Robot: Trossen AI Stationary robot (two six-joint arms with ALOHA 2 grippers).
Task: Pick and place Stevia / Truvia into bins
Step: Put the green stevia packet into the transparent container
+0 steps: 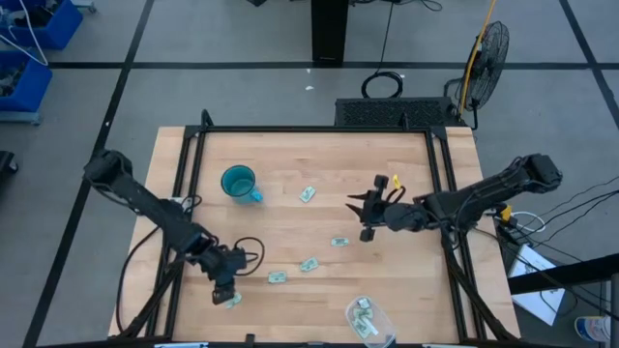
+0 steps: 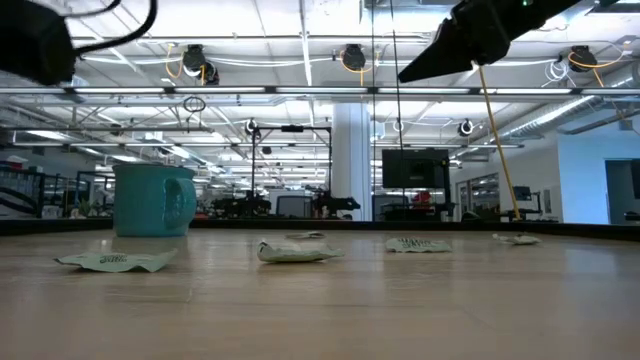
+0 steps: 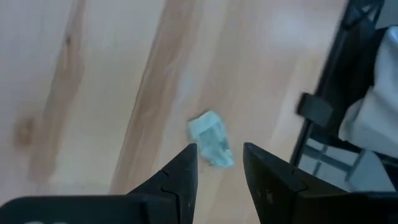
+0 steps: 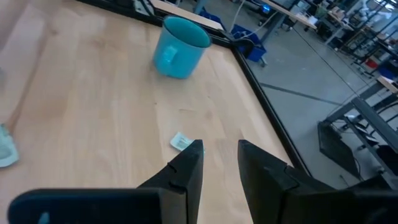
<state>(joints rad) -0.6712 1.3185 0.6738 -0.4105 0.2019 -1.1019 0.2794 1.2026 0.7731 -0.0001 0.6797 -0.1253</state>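
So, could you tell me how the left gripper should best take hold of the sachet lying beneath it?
Probably straight from above: the sachet lies flat on the table, so the open left gripper should close across its narrow width, at its middle.

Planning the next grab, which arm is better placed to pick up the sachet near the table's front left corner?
Left. Its open tool hangs directly over that sachet; the right tool is across the table.

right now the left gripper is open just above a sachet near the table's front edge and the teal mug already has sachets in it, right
Not quite. The left gripper is open above a sachet near the front edge, but the high view shows the teal mug holding none. The sachets already binned lie in the clear tub.
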